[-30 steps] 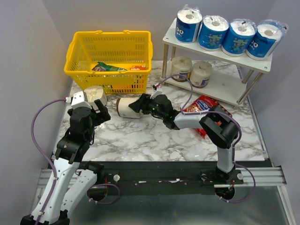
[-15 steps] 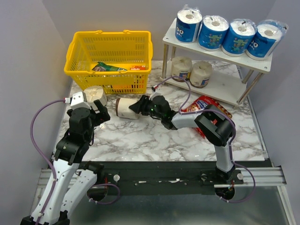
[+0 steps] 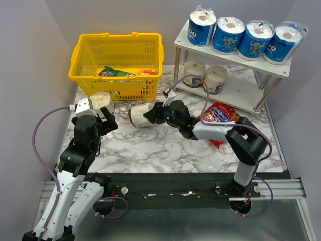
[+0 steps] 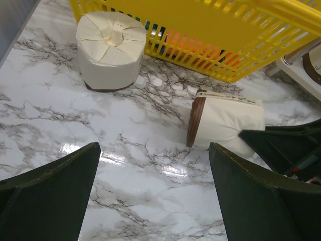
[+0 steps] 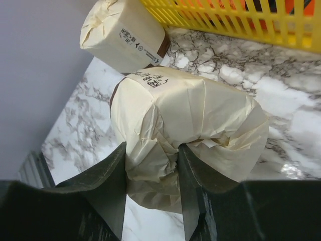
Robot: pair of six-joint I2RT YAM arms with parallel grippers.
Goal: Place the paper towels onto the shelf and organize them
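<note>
Marble table (image 3: 150, 145): basket (image 3: 120, 83), shelf (image 3: 242, 98), snack bag (image 3: 218, 114), upright cream roll (image 3: 102, 102).

The right tool (image 3: 152, 114) has clamped the cream roll (image 3: 138, 116), dragging it rightward.

Four blue-wrapped rolls (image 3: 246, 36) stand atop the white shelf (image 3: 239, 96), two cream rolls (image 3: 204, 76) below. A third cream roll (image 3: 140, 115) lies sideways; the fourth cream roll (image 3: 102, 102) stands upright.
</note>
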